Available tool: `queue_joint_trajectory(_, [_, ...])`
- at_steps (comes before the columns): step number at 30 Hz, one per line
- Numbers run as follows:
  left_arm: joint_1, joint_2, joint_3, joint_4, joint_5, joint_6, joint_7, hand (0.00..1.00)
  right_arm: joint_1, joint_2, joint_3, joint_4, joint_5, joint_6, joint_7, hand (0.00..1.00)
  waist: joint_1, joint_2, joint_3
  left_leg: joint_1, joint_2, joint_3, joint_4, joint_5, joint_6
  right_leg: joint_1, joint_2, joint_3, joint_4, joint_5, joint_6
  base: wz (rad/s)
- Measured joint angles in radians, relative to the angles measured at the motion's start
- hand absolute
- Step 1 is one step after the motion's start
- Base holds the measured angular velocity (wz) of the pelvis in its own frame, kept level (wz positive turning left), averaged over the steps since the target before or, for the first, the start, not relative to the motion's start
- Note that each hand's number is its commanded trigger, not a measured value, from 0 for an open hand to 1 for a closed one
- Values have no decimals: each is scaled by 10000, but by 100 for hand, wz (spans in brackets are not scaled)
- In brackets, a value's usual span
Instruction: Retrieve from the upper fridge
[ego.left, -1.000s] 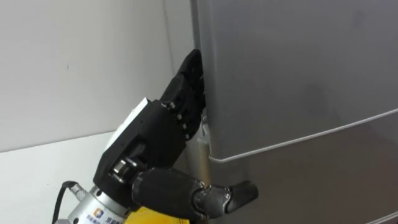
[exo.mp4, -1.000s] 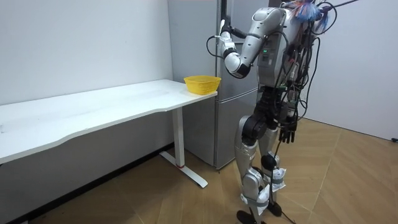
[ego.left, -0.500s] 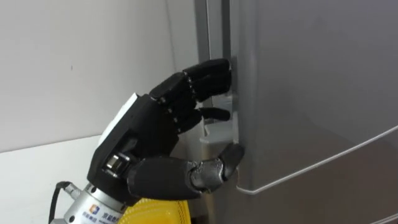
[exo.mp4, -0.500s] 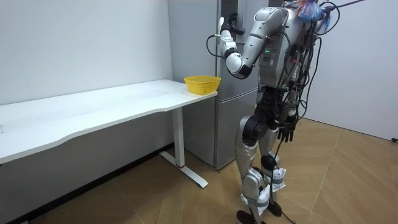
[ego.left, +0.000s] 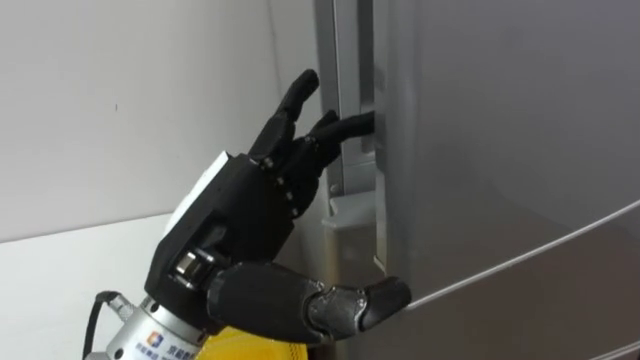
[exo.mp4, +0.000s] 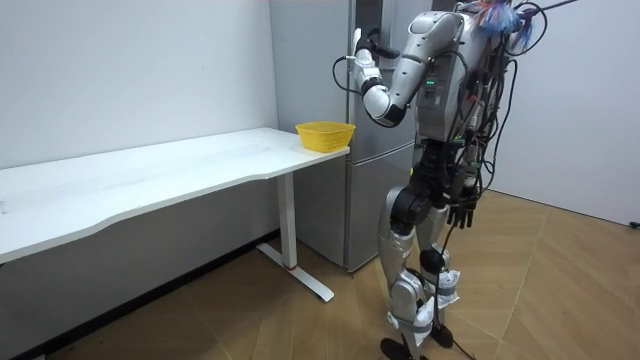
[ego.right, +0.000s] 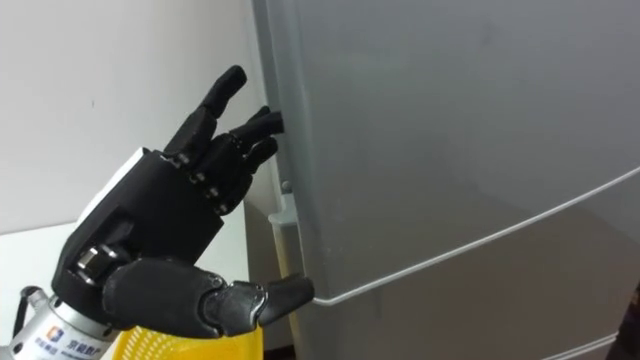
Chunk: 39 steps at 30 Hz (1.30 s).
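Grey upper fridge door fills the frame's right, a crack ajar; its contents are hidden. The left hand is released, straight fingertips slipped into the gap at centre. So shallow a hold could slide off as the door swings. A yellow basket on the white bench crowds the lower left. The right hand hangs low; its state I cannot tell.

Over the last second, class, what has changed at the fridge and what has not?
The upper fridge door has swung from shut to slightly ajar, opening a gap at its left edge. The left hand, first tucked against that edge, then curled round it, now has straighter fingers reaching into the gap. Unchanged: yellow basket, right hand hanging low.
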Motion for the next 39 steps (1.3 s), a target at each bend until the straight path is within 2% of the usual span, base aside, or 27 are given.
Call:
queue_joint_trajectory(9, [0, -1, -16, 2, 9, -66, 8, 0, -12, -3, 0, -4, -1, -20, 20, 0, -3, -7, -1, -61, 0, 7, 72, 0, 0, -20, -6, -15, -5, 4, -2, 0])
queue_joint_trajectory(18, [0, 55, -234, 3, 17, -52, 7, 0, -14, -102, 0, 5, -6, -30, 96, 0, -7, 65, -29, -57, 25, 233, 88, 0, 0, -125, -16, 53, -2, 16, 10, -1])
queue_joint_trajectory(21, [-41, 92, -497, 1, 20, -36, -124, 0, -16, -112, 7, 9, 0, -29, 97, 0, -29, 48, -3, -58, 29, 244, 87, 0, 0, -150, -13, 85, 32, 20, 12, -1])
queue_joint_trajectory(24, [-69, 89, -398, 19, 9, 41, -12, 0, -15, -139, 4, 10, -10, -14, 112, 0, -60, 104, 19, -64, 40, 273, 68, 0, 1, -181, 1, 150, 128, 20, 11, -4])
queue_joint_trajectory(32, [-187, 105, -523, 13, -62, 47, -14, 0, -115, -348, -2, -23, -62, 2, 287, 0, -62, 120, 17, -104, 42, 439, 96, -3, 5, -245, -29, 177, 130, 24, 21, 0])
queue_joint_trajectory(37, [-199, 46, -631, 6, -356, 66, -12, 0, -73, -366, 0, -22, -141, 21, 264, 0, -81, 192, -49, -186, 43, 577, 108, -3, 6, -327, -44, 212, 136, 72, 64, -1])
queue_joint_trajectory(39, [-198, 39, -647, 15, -356, 67, -3, 0, -71, -369, 2, -19, -139, 25, 226, 0, -94, 195, -50, -156, 53, 725, 111, -3, 6, -315, -44, 293, 123, 89, 81, -6])
